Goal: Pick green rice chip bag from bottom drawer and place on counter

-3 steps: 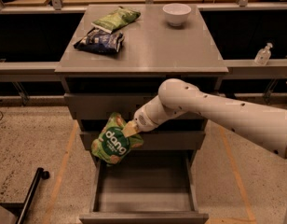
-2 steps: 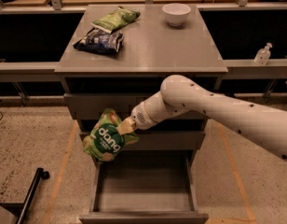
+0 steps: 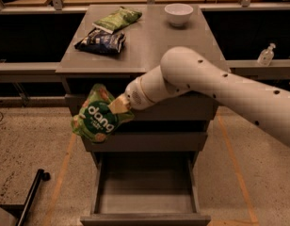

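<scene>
1. white arm (image 3: 220, 81) with dark dots, reaching in from the right, crossing the front of the upper drawers.
2. grey tabletop (image 3: 152, 44) above the three drawers, carrying two bags and a bowl.
3. bottom drawer (image 3: 145, 194) pulled out toward the camera, grey floor showing inside.
4. green rice chip bag (image 3: 97, 117) up in the air at the cabinet's front left corner, below the tabletop's edge, well above the bottom drawer, tilted, "dang" lettering facing the camera.
5. dark blue bag (image 3: 101, 40) lying on the left part of the tabletop.
6. pale green bag (image 3: 117, 19) just behind the blue one, touching or overlapping it.
7. white bowl (image 3: 179, 13) upright at the back of the tabletop, right of centre.
8. gripper (image 3: 117, 105) at the arm's left end, tan fingers pinched onto the right edge of the green rice chip bag, holding it.
9. small clear bottle (image 3: 266, 55) on a ledge at far right.
</scene>
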You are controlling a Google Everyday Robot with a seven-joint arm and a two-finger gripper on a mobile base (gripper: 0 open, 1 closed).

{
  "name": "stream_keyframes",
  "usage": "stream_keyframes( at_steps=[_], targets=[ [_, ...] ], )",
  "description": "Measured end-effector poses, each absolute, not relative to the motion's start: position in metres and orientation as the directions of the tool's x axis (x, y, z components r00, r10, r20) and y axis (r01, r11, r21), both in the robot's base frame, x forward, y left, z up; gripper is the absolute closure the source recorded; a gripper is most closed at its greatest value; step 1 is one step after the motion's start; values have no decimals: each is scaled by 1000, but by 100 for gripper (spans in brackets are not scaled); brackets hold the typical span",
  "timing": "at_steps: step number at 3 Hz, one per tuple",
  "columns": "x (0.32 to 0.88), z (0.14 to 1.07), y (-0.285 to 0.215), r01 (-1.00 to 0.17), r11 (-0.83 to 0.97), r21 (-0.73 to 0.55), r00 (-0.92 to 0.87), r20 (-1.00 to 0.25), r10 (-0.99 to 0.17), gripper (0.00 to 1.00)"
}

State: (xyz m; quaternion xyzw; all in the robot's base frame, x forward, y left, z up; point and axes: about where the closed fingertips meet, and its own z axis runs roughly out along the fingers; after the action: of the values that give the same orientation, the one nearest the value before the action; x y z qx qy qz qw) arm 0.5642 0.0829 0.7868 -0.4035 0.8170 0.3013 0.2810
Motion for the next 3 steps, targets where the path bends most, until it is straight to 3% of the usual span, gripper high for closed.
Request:
stream_keyframes(
  at_steps=[2,3],
  targets=[
    [593,946,78,-827,562,14,-361,-779,-513,100],
    [593,945,79,-828,561,14,-362,-778,-514,100]
  ],
)
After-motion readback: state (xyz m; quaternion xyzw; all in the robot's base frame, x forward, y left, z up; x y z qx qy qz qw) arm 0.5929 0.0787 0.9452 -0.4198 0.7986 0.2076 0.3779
